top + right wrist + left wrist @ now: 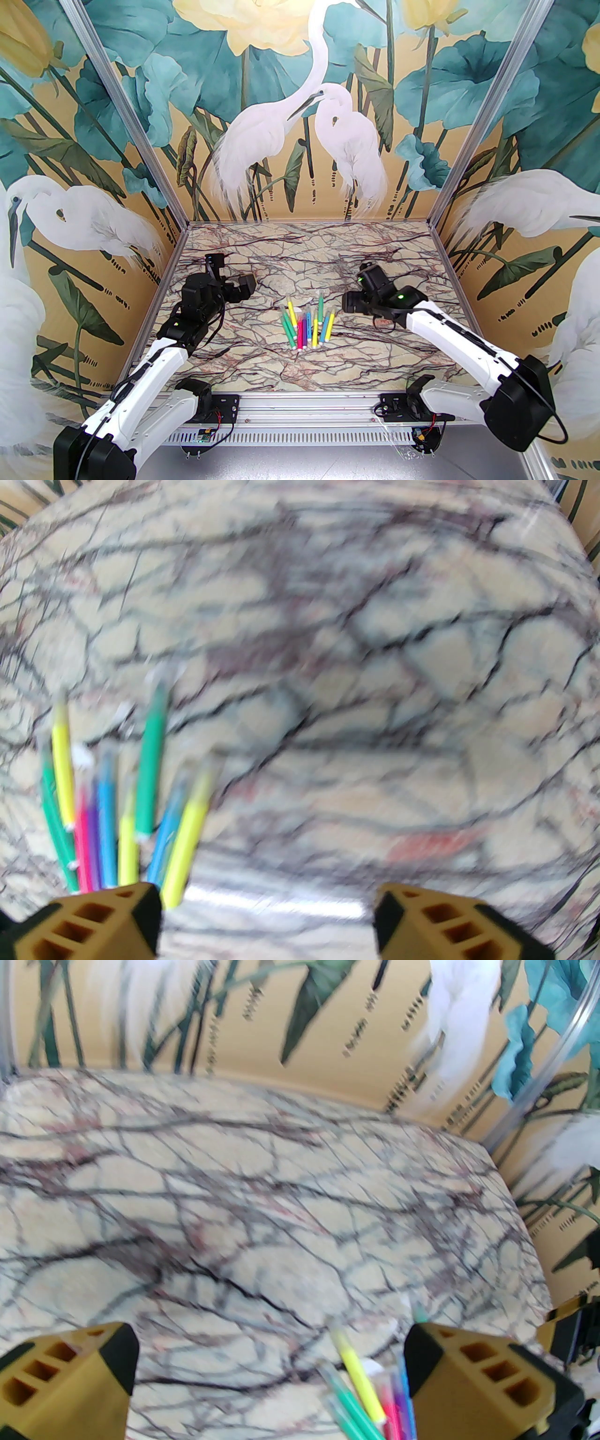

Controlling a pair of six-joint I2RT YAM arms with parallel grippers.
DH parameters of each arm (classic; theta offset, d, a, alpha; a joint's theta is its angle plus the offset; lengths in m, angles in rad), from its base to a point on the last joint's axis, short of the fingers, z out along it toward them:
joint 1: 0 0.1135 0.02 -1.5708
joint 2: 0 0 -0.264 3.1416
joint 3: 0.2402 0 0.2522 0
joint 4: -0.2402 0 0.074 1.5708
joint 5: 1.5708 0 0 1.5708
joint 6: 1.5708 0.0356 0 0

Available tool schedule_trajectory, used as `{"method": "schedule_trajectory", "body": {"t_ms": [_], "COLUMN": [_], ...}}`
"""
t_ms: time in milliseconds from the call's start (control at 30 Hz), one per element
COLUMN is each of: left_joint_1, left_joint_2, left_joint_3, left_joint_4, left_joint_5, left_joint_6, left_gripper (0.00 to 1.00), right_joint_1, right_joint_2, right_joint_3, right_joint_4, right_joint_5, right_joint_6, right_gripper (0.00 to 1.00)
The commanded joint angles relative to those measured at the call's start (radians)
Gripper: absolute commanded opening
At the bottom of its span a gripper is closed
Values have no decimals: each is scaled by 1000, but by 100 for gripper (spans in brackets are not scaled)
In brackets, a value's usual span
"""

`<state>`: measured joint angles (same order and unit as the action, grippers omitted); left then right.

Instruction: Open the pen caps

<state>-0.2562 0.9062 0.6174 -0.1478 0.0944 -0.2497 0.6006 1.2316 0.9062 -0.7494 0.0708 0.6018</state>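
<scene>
Several pens (307, 326) with green, yellow, pink, purple and blue barrels lie side by side in a loose fan at the middle of the marble table (300, 253). Pale pen caps (320, 294) sit on their far tips; the right wrist view is blurred but still shows them. My left gripper (243, 286) hovers left of the fan, open, with the pens (361, 1396) beside its right finger (468, 1382). My right gripper (349, 302) hangs just right of the fan, open, nothing between its jaws. The pens (117, 808) lie beyond its left finger (103, 920).
Painted walls with aluminium posts (445, 201) close in the table at the back and on both sides. A metal rail (300, 408) with the arm bases runs along the near edge. A small pale bit (310, 300) lies by the pens' far ends.
</scene>
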Motion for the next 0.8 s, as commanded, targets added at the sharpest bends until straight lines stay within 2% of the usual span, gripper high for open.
{"method": "schedule_trajectory", "body": {"t_ms": [0,100,267,567,767], "left_joint_1": [-21,-39,-59,-61,-62], "left_joint_2": [24,39,40,36,40], "left_joint_3": [30,40,41,36,30], "left_joint_4": [-28,-18,-20,-62,-49], "left_joint_5": [118,150,170,51,51], "left_joint_6": [-11,8,22,18,18], "left_gripper": [100,99,99,99,100], "right_joint_1": [26,47,82,101,103], "right_joint_2": [17,39,102,226,299], "right_joint_3": [-2,-32,-39,-40,-33], "right_joint_4": [-20,20,69,133,170], "right_joint_5": [-74,-123,-132,-141,-154], "right_joint_6": [85,116,145,166,170], "right_gripper": [75,72,69,61,56]}}
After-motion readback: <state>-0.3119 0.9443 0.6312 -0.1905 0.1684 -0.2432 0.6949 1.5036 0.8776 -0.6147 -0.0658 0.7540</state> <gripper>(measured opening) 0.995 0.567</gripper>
